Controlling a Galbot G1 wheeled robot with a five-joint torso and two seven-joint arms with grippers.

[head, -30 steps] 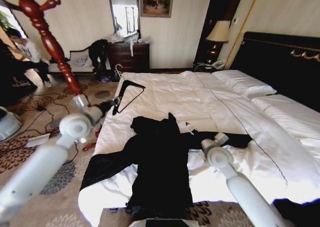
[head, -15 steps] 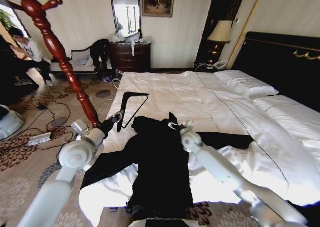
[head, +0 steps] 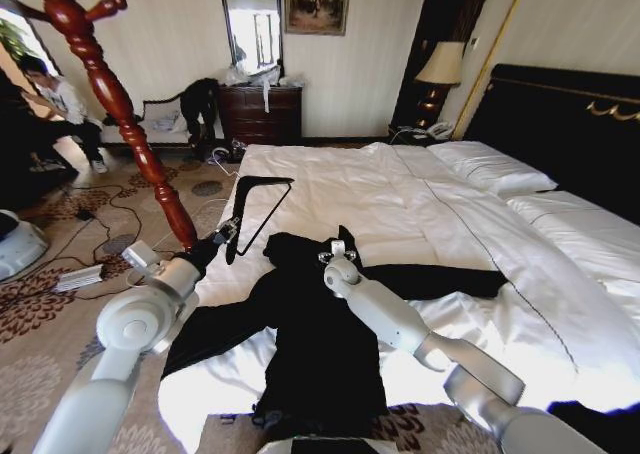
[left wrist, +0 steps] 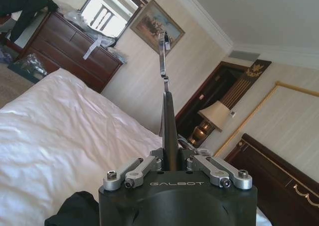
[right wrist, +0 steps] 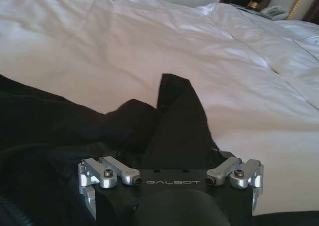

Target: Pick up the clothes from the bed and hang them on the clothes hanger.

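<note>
Head view: the clothes (head: 320, 344), a long black garment, lie spread across the foot of the bed (head: 420, 204) on white linen. Right gripper (head: 335, 256) sits at the garment's collar end; in the right wrist view its fingers (right wrist: 117, 173) are spread wide over the dark fabric. Left gripper (head: 228, 236), beside the bed's edge, is clenched on a black triangular hanger (head: 262, 206) held upright. Red-brown clothes hanger (head: 110, 94) stands on the carpet, left of the bed.
</note>
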